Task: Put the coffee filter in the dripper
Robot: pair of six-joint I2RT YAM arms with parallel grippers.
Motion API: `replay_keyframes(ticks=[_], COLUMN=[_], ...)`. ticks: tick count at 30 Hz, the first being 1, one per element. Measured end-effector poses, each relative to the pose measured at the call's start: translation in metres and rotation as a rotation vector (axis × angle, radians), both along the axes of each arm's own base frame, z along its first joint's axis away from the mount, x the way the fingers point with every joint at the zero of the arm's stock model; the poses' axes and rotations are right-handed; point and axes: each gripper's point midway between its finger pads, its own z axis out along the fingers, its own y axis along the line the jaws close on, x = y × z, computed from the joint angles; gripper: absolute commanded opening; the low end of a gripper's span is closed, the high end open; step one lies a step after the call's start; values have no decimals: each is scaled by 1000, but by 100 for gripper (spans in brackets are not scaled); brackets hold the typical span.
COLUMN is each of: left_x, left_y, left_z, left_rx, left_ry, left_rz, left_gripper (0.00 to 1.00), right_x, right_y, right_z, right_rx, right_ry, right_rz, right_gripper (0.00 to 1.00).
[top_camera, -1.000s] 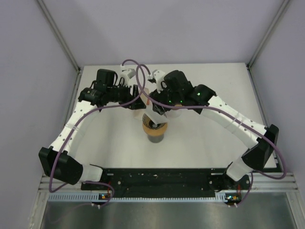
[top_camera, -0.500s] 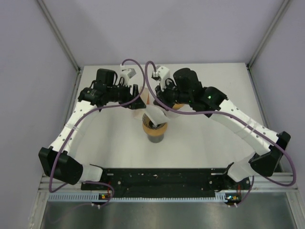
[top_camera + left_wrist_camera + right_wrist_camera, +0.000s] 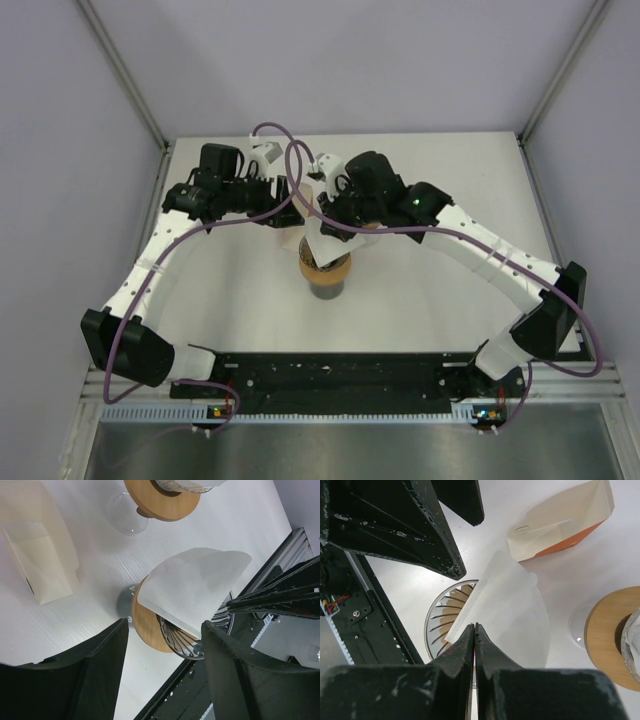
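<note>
Reaching over the dripper [image 3: 338, 268] at the desk's [image 3: 420, 310] centre, your right gripper [image 3: 474, 627] is shut and empty beside the coffee filter [image 3: 510, 610]; left gripper [image 3: 165, 625] hovers open alongside.

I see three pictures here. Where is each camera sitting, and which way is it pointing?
Top external: fixed above and behind the arms, looking down on the table; both arms show whole, left gripper and right gripper close together mid-table.
Left wrist: on the left arm, looking past its own open fingers at the coffee filter standing in the dripper.
Right wrist: on the right arm, looking down along its shut fingers onto them.
Shared: both wrist views show filter, dripper and the cardboard box.
</note>
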Motion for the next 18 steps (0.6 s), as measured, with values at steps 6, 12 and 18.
replay_keyframes(ticks=[6, 12, 18], left_x=[1, 2, 2], left_y=[1, 1, 1], left_z=[-1, -1, -2], left_rx=[4, 6, 6], left_ry=[-2, -4, -5], left_rz=[6, 8, 9], left_gripper=[66, 66, 66], right_x=[10, 44, 62], right_y=[-8, -37, -42], right_z=[4, 18, 24], right_rx=[-15, 30, 77], right_ry=[-30, -22, 16], right_rz=[-60, -155, -153], right_gripper=[29, 57, 58])
